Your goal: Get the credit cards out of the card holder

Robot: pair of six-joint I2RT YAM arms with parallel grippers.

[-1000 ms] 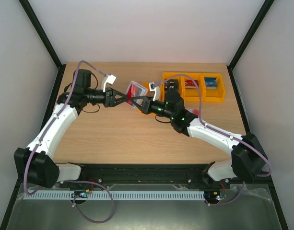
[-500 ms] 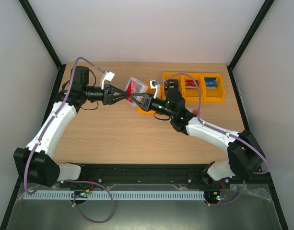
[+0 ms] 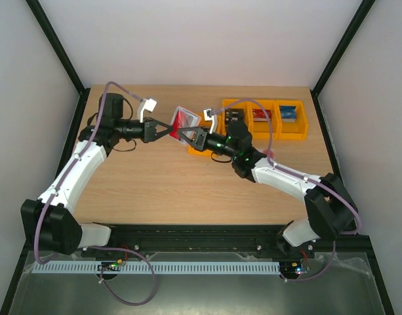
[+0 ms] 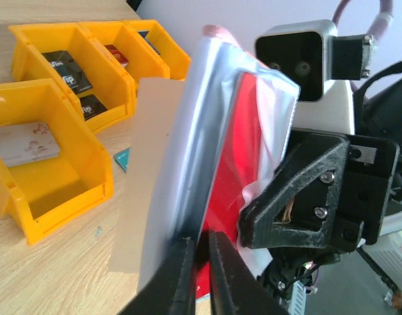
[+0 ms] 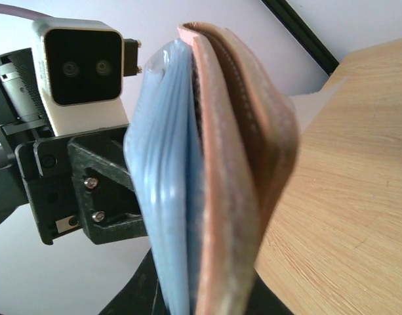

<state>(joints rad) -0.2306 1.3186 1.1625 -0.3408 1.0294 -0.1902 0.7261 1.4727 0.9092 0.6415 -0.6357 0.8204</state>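
The pinkish-brown card holder (image 3: 185, 117) is held up in the air between my two grippers, over the back middle of the table. My right gripper (image 3: 188, 136) is shut on the card holder's lower edge. In the right wrist view the card holder (image 5: 237, 184) is seen edge-on, with a light blue-grey card or sleeve (image 5: 162, 197) against its left side. My left gripper (image 3: 169, 130) comes from the left. In the left wrist view its fingers (image 4: 184, 275) are pinched on the red and white card (image 4: 237, 170), which sticks out of the holder's flap (image 4: 148, 184).
A row of orange bins (image 3: 263, 118) with small items stands at the back right, and another orange bin (image 3: 201, 143) sits below the grippers. In the left wrist view a teal card corner (image 4: 122, 157) lies on the table beside an orange bin (image 4: 53, 177).
Both grippers and the card holder have barely moved. The right arm's elbow has shifted left. The left gripper has closed further; the right grip is unchanged.
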